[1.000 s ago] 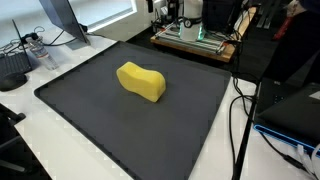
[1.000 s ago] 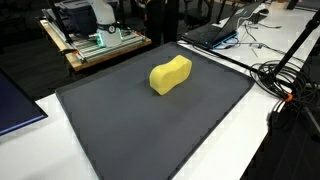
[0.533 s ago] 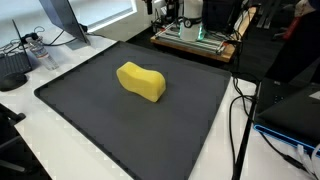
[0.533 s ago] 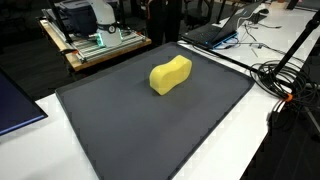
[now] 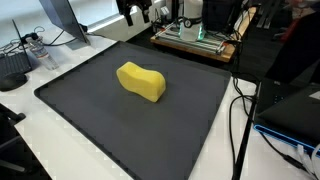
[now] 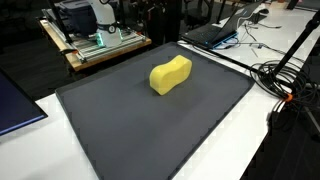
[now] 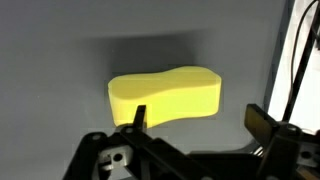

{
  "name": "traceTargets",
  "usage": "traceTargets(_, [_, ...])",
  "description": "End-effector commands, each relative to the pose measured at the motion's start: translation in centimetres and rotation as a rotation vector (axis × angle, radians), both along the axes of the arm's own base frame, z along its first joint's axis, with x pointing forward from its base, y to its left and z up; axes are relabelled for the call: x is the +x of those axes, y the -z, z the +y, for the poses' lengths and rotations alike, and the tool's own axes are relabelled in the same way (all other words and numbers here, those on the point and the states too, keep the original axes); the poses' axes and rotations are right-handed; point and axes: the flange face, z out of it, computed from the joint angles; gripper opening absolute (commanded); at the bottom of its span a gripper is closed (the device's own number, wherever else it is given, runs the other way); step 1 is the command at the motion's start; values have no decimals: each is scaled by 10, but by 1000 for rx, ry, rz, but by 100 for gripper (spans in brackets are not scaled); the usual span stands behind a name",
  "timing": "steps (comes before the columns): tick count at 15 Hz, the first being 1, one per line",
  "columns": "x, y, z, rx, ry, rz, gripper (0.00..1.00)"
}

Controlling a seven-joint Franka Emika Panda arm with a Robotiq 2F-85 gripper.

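Overhead, looks down past the gripper (image 7: 200,122) onto a yellow sponge (image 7: 165,97). Shows its two dark fingers (image 7: 138,116) spread wide apart and clasping nothing. Finds the sponge standing on its long narrow side on a dark grey mat (image 7: 60,40), just beyond the fingertips in the wrist view and touching neither of them. Places the same sponge (image 5: 141,81) (image 6: 171,75) near the middle of the mat (image 5: 90,115) in both exterior views, a little toward the far edge, with its long side running on a diagonal. Catches only a dark sliver of the gripper (image 5: 133,11) at the top edge of an exterior view, high over the mat's far border and well apart from the sponge. Takes in a wooden frame (image 5: 196,36) with green lights behind the mat, a tangle of black cables (image 6: 285,78) beside one edge, and a laptop (image 6: 215,32) near the far corner.
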Motion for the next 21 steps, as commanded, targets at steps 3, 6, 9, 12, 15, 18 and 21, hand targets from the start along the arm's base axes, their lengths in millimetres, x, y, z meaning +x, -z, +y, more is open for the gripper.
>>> traceTargets(3, [66,38,-38,110,-43,34,100])
traceTargets(6, [91,64,-57,129,-40,45,100])
traceTargets(9, [107,92,-75,135,-49,61,100])
traceTargets(12, [114,119,-86,161,-56,75,100])
traceTargets(15, [119,142,-91,201,-53,82,100])
traceTargets(18, [120,161,-88,235,-61,90,100])
traceTargets(21, [117,178,-82,278,-84,110,100])
